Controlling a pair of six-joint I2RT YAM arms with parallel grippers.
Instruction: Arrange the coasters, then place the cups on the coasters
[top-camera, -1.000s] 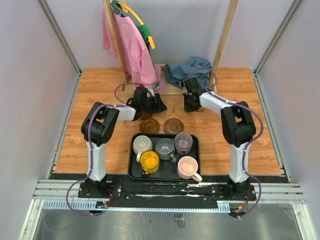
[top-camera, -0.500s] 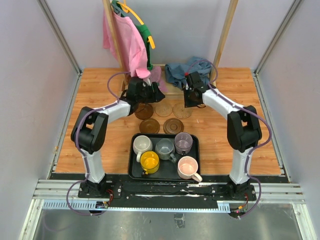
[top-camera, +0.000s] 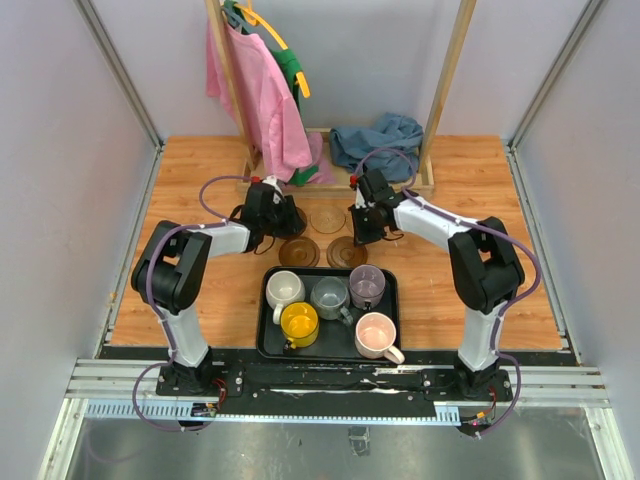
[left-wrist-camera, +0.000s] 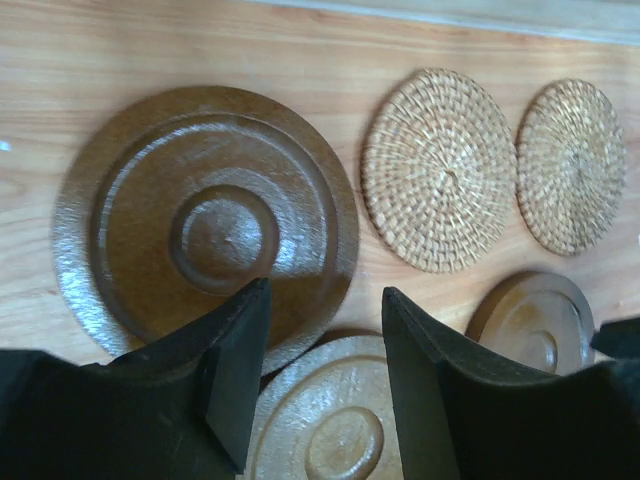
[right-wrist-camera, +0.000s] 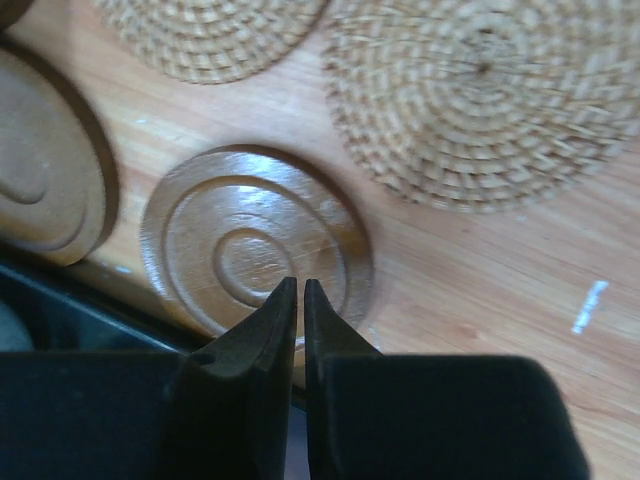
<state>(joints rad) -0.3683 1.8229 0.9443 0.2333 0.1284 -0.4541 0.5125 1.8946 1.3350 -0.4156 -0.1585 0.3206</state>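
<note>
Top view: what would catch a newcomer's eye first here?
Five cups crowd a black tray at the near edge. Just beyond, the left arm and right arm lean over brown and woven coasters on the wooden table. At the back, a pink garment hangs from a wooden frame.

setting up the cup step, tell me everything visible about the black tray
The black tray is a shallow rectangle with rounded corners and a raised rim, matte, plastic-looking. It lies flat on the wooden table by the arm bases. It holds a white cup, grey cup and purple cup at the back, yellow cup and pink cup in front. Two dark coasters lie close beyond its far edge.
</note>
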